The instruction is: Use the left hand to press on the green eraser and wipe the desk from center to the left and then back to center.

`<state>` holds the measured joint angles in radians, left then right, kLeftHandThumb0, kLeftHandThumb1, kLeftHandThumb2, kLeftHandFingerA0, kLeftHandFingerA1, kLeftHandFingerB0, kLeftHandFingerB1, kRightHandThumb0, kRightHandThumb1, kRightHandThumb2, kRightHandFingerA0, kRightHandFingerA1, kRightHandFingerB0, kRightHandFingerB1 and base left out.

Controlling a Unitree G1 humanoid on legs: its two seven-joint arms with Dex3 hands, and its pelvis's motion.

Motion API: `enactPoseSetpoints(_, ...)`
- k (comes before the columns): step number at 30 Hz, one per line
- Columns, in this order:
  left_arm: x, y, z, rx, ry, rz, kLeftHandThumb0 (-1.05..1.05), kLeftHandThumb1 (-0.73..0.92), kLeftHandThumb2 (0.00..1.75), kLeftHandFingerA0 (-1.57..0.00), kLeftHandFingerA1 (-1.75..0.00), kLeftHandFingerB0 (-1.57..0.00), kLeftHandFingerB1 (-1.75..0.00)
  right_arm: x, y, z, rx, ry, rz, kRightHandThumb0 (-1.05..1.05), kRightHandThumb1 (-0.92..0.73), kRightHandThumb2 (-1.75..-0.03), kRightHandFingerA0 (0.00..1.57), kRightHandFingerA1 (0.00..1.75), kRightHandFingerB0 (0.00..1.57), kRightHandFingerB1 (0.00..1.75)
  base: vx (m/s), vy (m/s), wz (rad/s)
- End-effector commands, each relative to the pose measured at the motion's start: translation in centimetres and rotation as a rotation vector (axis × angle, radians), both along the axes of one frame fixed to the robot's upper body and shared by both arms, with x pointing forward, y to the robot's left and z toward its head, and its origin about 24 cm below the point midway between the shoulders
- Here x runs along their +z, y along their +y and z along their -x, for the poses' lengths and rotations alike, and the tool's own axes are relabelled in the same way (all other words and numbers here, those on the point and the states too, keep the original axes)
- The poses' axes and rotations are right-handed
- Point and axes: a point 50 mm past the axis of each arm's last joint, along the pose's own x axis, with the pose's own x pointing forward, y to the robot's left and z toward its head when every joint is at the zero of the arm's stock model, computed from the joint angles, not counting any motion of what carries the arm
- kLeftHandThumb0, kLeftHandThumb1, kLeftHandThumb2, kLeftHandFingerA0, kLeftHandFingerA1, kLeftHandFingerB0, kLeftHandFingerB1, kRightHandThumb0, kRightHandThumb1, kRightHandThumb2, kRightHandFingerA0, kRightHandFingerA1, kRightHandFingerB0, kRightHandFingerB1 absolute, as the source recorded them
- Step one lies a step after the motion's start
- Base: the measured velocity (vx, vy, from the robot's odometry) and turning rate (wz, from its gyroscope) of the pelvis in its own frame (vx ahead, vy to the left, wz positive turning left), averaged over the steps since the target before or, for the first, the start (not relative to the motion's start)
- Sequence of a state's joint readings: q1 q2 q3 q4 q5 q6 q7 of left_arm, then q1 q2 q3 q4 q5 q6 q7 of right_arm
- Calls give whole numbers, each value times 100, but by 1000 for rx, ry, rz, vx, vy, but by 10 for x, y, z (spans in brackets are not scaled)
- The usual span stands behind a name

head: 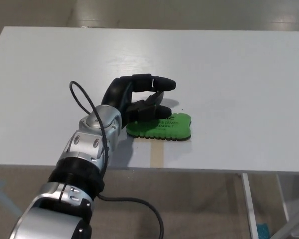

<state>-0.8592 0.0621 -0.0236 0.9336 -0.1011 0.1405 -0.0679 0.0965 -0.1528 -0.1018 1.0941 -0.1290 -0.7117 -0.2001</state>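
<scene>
The green eraser (162, 127) is lying flat near the tabletop's (249, 74) front edge, about midway along it. The left hand (137, 102) is reaching over its left end with fingers (157, 83) apart, gripping nothing, palm lowering onto it, likely so it can press down before wiping leftward

A pale floor (139, 10) lies beyond the far edge. At near right stands a white frame leg (249, 204). A small teal object (262, 231) sits beside it.
</scene>
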Motion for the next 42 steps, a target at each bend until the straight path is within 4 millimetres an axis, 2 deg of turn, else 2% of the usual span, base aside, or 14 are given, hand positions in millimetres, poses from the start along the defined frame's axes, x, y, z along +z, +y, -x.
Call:
enactPoseSetpoints(1, 1, 2, -1, 12, -39, -27, -24, 83, 67, -99, -48, -96, -53, 0, 0, 4, -27, -16, -24, -46, -63, -92, 60, 63, 37, 49, 0, 0, 0)
enactPoseSetpoints(10, 2, -4, -1, 0, -40, 11, -24, 82, 68, -101, -49, -96, -53, 0, 0, 3, -16, -10, -18, -45, -63, -92, 60, 64, 37, 50, 0, 0, 0)
enactPoseSetpoints(11, 1, -7, 0, -7, -39, 20, -24, 82, 68, -101, -49, -96, -53, 0, -1, 3, -10, -6, -13, -41, -76, -64, 66, 53, 44, 34, 0, 0, 0)
enactPoseSetpoints(18, 1, -16, 2, -37, -48, 32, -23, 82, 64, -100, -50, -96, -56, 0, -1, 4, -1, -5, -9, -41, -76, -63, 66, 53, 45, 34, 0, 0, 0)
enactPoseSetpoints(23, 13, -26, 1, -72, -68, 161, -20, 81, 66, -100, -49, -97, -56, 1, -2, 1, 9, -13, -4, -41, -76, -64, 65, 52, 45, 35, 0, 0, 0)
enactPoseSetpoints(30, 18, -35, 2, -82, -58, 272, -18, 81, 66, -102, -50, -98, -58, 1, -2, 0, 2, -13, -9, -40, -76, -63, 66, 52, 45, 35, 0, 0, 0)
enactPoseSetpoints(32, 15, -37, 5, -100, -60, 263, -18, 81, 66, -103, -50, -97, -63, 1, -1, 2, 1, -8, -11, -40, -76, -64, 65, 52, 45, 35, 0, 0, 0)
enactPoseSetpoints(33, 12, -37, 6, -104, -59, 256, -18, 80, 66, -103, -50, -97, -63, 0, -1, 2, 2, -5, -9, -44, -64, -93, 58, 62, 39, 50, 0, 0, 0)
enactPoseSetpoints(37, 7, -37, 9, -99, -48, 247, -18, 80, 66, -103, -50, -97, -64, 0, -1, 3, 2, -5, -8, -44, -63, -93, 58, 62, 39, 50, 0, 0, 0)
enactPoseSetpoints(38, 5, -37, 9, -94, -45, 242, -19, 80, 66, -103, -50, -97, -64, 0, -1, 3, 4, -4, -11, -41, -76, -63, 65, 50, 46, 35, 0, 0, 0)
enactPoseSetpoints(42, 0, -35, 10, -83, -34, 222, -18, 81, 66, -102, -50, -99, -64, 1, -2, 3, 13, -6, -16, -41, -76, -64, 65, 52, 46, 35, 0, 0, 0)
